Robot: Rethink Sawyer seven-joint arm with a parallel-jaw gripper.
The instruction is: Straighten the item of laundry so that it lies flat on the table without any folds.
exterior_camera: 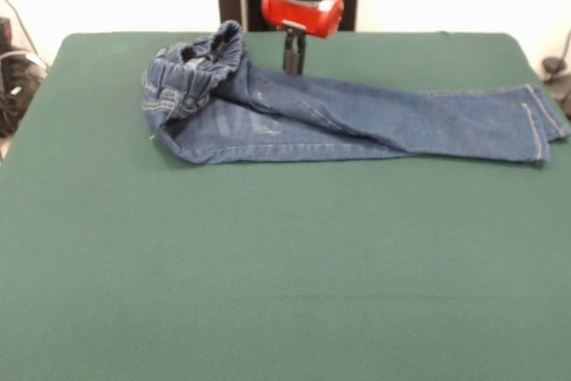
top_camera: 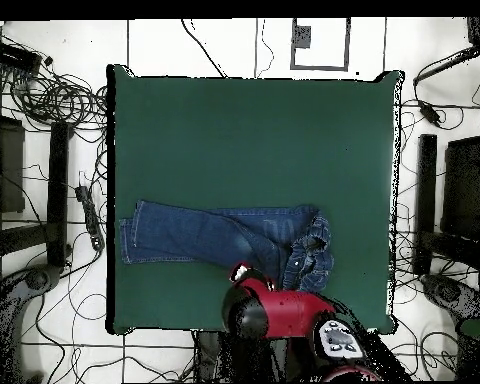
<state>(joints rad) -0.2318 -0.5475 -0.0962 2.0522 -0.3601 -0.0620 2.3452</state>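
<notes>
Wide green table point(exterior_camera: 268, 292); jeans point(exterior_camera: 357, 118) lie across its far half in the front view, legs flat rightward, waistband point(exterior_camera: 192, 73) bunched up at left; gripper point(exterior_camera: 293, 58) poised behind the hips, probably lining up a tug; finger opening unreadable.

Materials: cloth on matt felt-like top.
Jeans point(exterior_camera: 357, 118): blue denim, faded patches. Table point(exterior_camera: 285, 274): dark green, matt. Arm point(exterior_camera: 302, 8): glossy red collar.
</notes>
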